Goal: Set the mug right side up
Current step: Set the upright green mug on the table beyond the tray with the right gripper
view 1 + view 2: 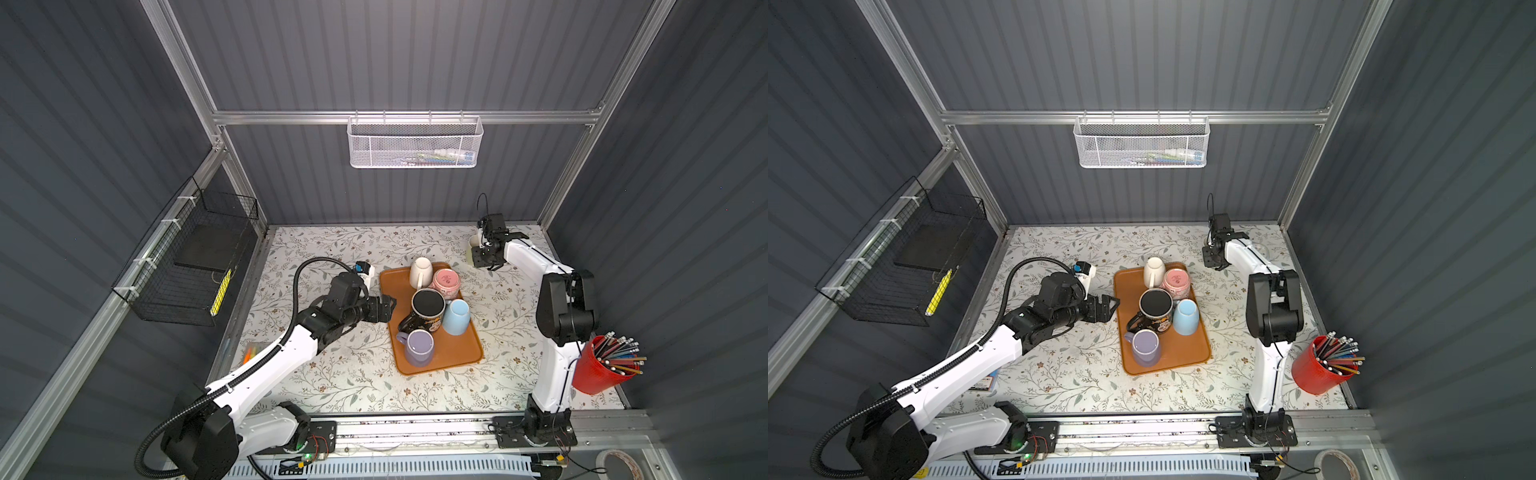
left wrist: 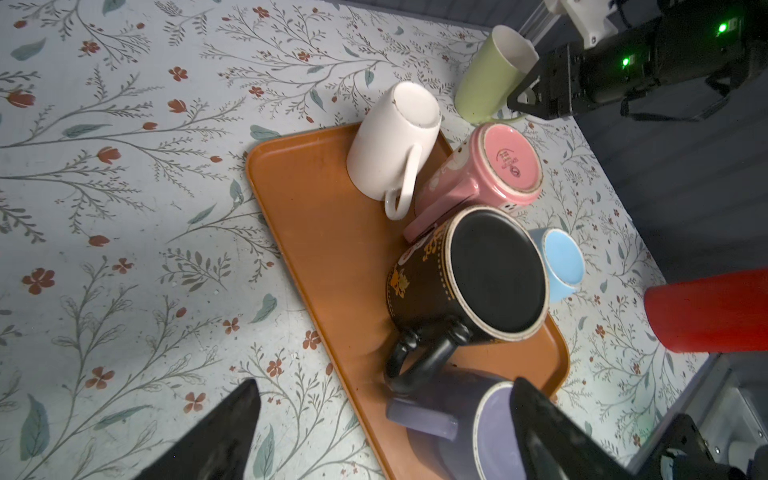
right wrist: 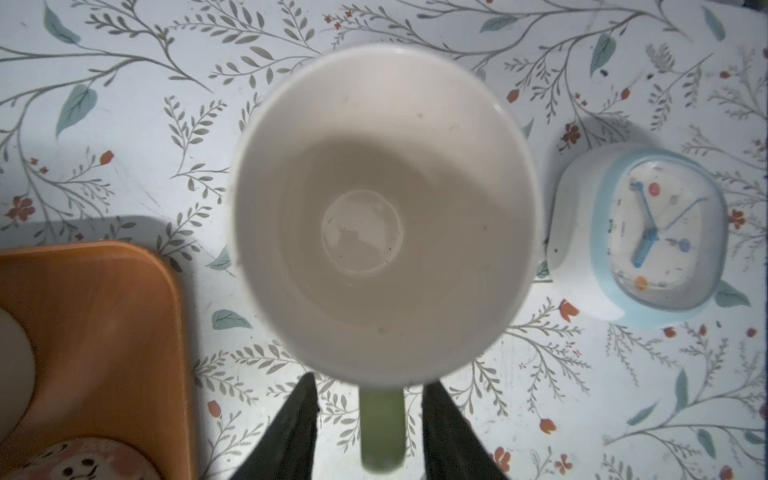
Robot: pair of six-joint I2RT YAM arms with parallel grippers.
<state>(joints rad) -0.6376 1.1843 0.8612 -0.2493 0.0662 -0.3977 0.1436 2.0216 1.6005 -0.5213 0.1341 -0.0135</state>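
Observation:
A light green mug (image 3: 382,208) stands upright on the floral tablecloth at the far right, its white inside facing up; it also shows as the green mug (image 1: 473,249) (image 2: 490,79). My right gripper (image 3: 371,380) (image 1: 483,261) is open, one finger on each side of the green handle (image 3: 382,428) with a gap on both sides. My left gripper (image 2: 386,384) (image 1: 386,307) (image 1: 1106,307) is open at the tray's left edge. One of its fingers hangs over the upside-down purple mug (image 2: 490,432), the other over the cloth.
The orange tray (image 1: 457,357) holds upside-down mugs: white (image 1: 420,272), pink (image 1: 445,282), black (image 1: 426,309), light blue (image 1: 456,316) and purple (image 1: 419,347). A small blue clock (image 3: 648,232) lies beside the green mug. A red pencil cup (image 1: 602,365) stands at the right front.

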